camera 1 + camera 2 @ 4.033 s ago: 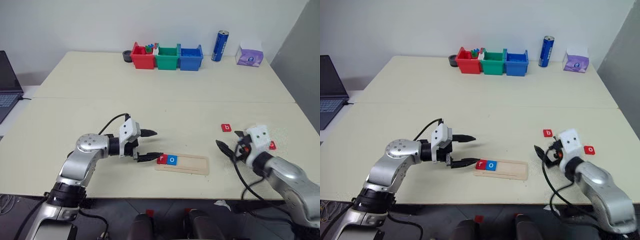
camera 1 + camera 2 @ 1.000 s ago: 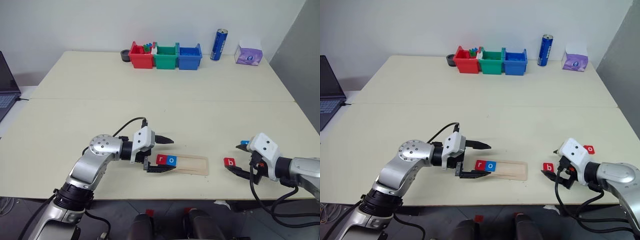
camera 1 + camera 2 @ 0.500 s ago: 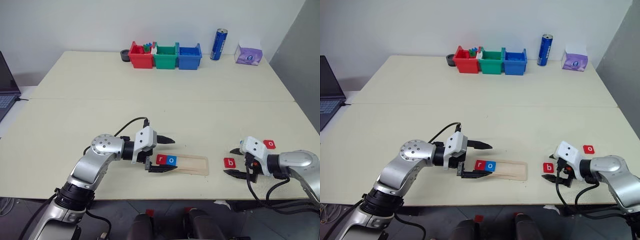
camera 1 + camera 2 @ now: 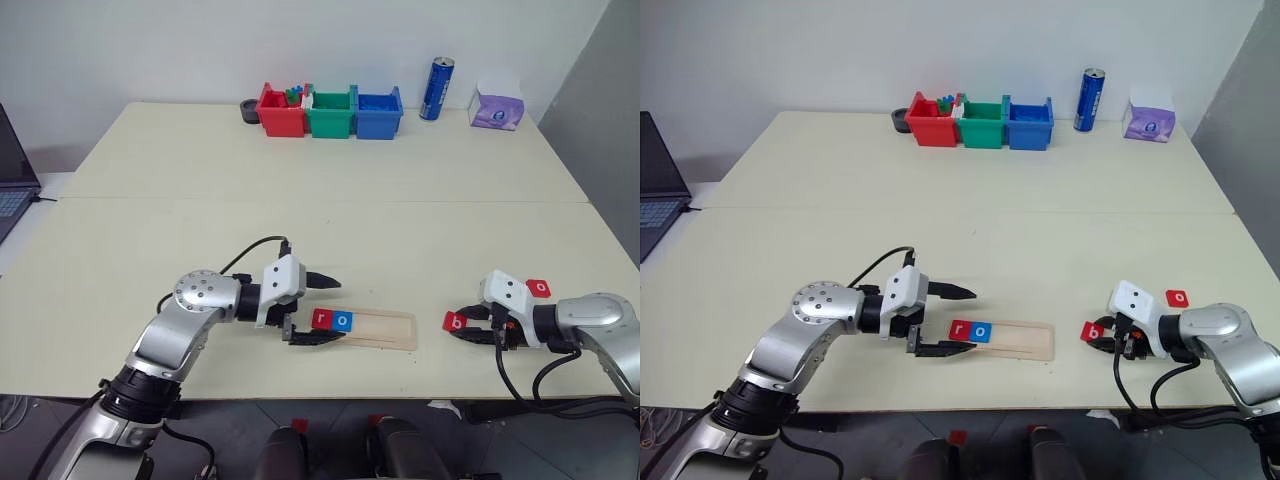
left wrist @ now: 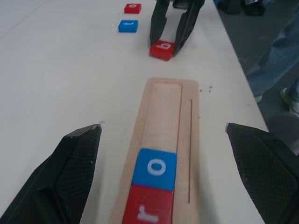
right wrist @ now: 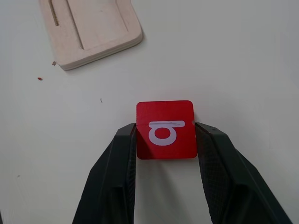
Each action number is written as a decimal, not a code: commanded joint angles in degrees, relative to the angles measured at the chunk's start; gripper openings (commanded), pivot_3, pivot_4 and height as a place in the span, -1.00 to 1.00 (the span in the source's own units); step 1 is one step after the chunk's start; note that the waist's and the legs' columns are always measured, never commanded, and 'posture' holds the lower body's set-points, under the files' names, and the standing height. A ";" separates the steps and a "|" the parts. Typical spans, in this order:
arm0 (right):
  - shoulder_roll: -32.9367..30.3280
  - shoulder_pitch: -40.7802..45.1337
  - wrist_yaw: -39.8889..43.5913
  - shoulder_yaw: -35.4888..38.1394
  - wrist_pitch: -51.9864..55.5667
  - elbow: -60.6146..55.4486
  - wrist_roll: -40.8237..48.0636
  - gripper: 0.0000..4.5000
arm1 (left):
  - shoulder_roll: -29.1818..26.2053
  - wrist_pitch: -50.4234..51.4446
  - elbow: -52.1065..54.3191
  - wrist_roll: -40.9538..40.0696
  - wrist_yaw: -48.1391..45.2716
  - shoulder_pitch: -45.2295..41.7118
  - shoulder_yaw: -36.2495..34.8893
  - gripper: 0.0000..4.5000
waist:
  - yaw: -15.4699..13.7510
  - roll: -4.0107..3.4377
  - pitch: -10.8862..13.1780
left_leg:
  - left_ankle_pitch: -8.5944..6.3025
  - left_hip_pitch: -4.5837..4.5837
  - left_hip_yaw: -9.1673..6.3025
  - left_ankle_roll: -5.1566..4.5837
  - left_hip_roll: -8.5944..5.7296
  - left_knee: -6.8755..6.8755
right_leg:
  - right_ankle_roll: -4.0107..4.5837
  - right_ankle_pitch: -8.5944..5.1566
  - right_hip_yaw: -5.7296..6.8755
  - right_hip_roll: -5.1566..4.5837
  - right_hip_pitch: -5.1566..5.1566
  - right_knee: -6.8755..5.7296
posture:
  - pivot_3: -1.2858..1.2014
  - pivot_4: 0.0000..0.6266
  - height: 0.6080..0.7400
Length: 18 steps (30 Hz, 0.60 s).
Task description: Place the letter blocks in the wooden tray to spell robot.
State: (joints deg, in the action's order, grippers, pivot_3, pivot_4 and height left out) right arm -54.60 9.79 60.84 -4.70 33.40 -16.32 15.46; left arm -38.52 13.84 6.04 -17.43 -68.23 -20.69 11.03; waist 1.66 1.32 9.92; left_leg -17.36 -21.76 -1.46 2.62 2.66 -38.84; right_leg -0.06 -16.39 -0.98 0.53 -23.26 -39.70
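Tray (image 4: 378, 328) long axis left to right, right claw (image 6: 166, 140) closed on red b block (image 6: 165, 129), left claw (image 5: 163, 140) wide open, empty

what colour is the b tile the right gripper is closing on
Red with a white letter; the b tile shows best in the right wrist view, between the right gripper fingers.

Right gripper (image 6: 165, 133) at table level, its two black fingers (image 6: 114, 177) rising from six o'clock and pressed against opposite edges of the red letter block (image 6: 165, 129). The block lies flat on the pale table (image 6: 243, 60), white letter uppermost. Rounded end of the wooden tray (image 6: 91, 29) at eleven o'clock of the block, well apart, grooves visible, no blocks in that part.
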 commanded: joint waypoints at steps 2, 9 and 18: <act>0.88 4.47 -1.28 -1.33 4.21 -9.97 1.63 -0.35 | -3.19 -4.68 -2.46 1.47 -1.25 0.50 -2.95 1.00 | 0.04 -0.01 0.01 | 0.00 0.02 -0.01 0.00 0.01 0.00 | 0.00 0.00 0.01 0.00 -0.01 -0.06 | 0.03 -0.52 1.00; 8.76 13.03 -6.07 -11.61 9.68 -12.69 -1.06 -0.35 | -4.83 -8.66 -4.06 3.29 -2.55 0.78 -2.75 1.00 | -0.11 0.00 0.01 | 0.00 -0.03 0.00 0.01 0.00 -0.03 | 0.00 0.00 0.03 -0.02 -0.02 -0.04 | 0.03 -0.52 1.00; 13.81 17.36 -7.12 -18.92 11.99 -10.85 -3.02 -0.35 | -4.18 -8.12 -1.90 3.00 -1.48 2.15 -3.00 1.00 | -0.19 0.00 0.01 | 0.00 -0.05 -0.02 0.00 0.01 -0.04 | 0.01 0.00 0.07 -0.04 -0.06 -0.09 | 0.03 -0.52 1.00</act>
State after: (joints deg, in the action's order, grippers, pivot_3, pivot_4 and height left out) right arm -41.03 25.81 53.58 -23.71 45.37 -26.20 12.57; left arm -42.52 5.94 2.14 -14.09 -70.23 -18.62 9.19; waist 1.47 1.32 9.94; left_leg -17.35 -21.82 -1.49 2.62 2.66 -38.88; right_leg -0.05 -16.39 -0.91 0.49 -23.32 -39.79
